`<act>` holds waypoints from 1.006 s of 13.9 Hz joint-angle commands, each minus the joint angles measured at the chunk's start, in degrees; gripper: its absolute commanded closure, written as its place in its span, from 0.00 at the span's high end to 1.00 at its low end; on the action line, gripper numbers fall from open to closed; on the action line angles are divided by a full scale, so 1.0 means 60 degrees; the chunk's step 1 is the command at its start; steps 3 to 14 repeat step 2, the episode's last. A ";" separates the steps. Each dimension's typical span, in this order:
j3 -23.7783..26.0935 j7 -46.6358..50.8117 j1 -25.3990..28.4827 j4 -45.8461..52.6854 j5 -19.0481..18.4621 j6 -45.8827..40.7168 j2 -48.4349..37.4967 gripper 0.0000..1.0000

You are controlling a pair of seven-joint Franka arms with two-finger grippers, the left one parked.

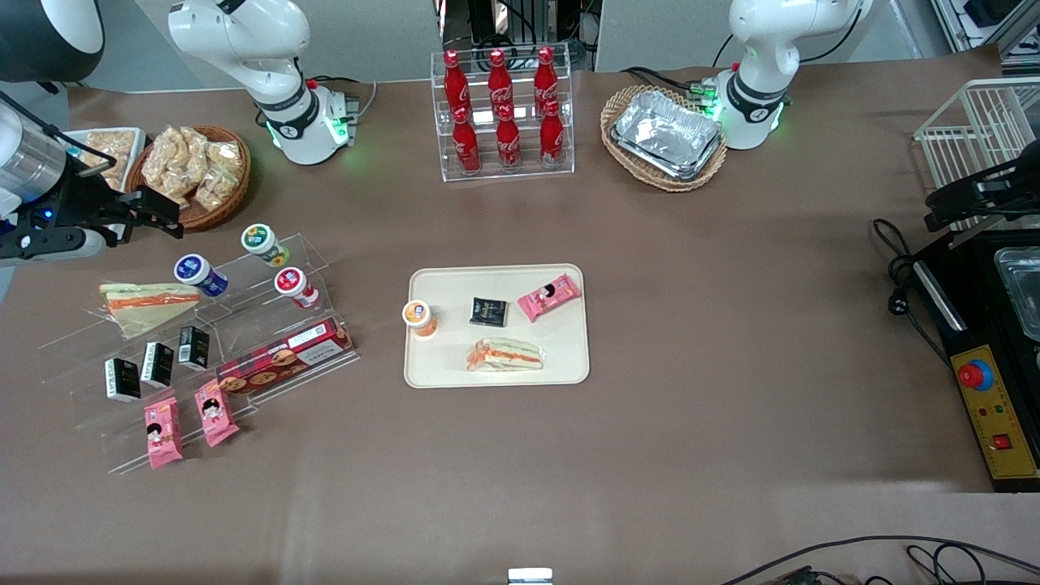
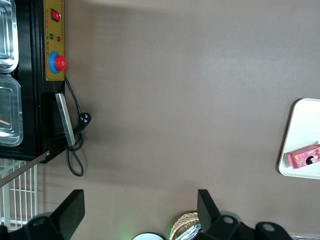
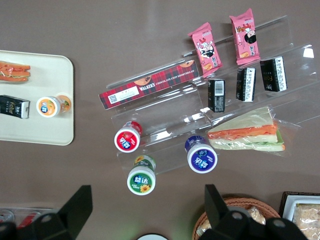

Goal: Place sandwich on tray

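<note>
The sandwich [image 1: 504, 355], a small wrapped wedge with an orange-red filling edge, lies on the cream tray [image 1: 561, 357] at its edge nearest the front camera. It also shows in the right wrist view [image 3: 14, 71], on the tray [image 3: 50, 127]. A corner of the tray shows in the left wrist view [image 2: 300, 130]. My right gripper [image 1: 166, 213] is open and empty. It hangs over the wicker snack basket at the working arm's end, well away from the tray. In the right wrist view the gripper [image 3: 147, 210] has nothing between its fingers. The longer wedge [image 1: 146, 302] lies on the acrylic stand.
The tray also holds an orange cup [image 1: 419, 317], a black pack [image 1: 487, 311] and a pink pack [image 1: 549, 296]. The acrylic stand [image 1: 244, 341] carries cups, black and pink packs and a cookie box [image 1: 284, 356]. A cola rack [image 1: 502, 114] and foil trays [image 1: 666, 134] stand farther back.
</note>
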 commanded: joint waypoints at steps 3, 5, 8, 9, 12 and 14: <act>0.0175 0.0214 -0.0146 -0.0069 -0.0159 -0.0018 -0.0048 1.00; 0.0175 0.0214 -0.0146 -0.0069 -0.0159 -0.0018 -0.0048 1.00; 0.0175 0.0214 -0.0146 -0.0069 -0.0159 -0.0018 -0.0048 1.00; 0.0175 0.0214 -0.0146 -0.0069 -0.0159 -0.0018 -0.0048 1.00; 0.0175 0.0214 -0.0146 -0.0069 -0.0159 -0.0018 -0.0048 1.00; 0.0175 0.0214 -0.0146 -0.0069 -0.0159 -0.0018 -0.0048 1.00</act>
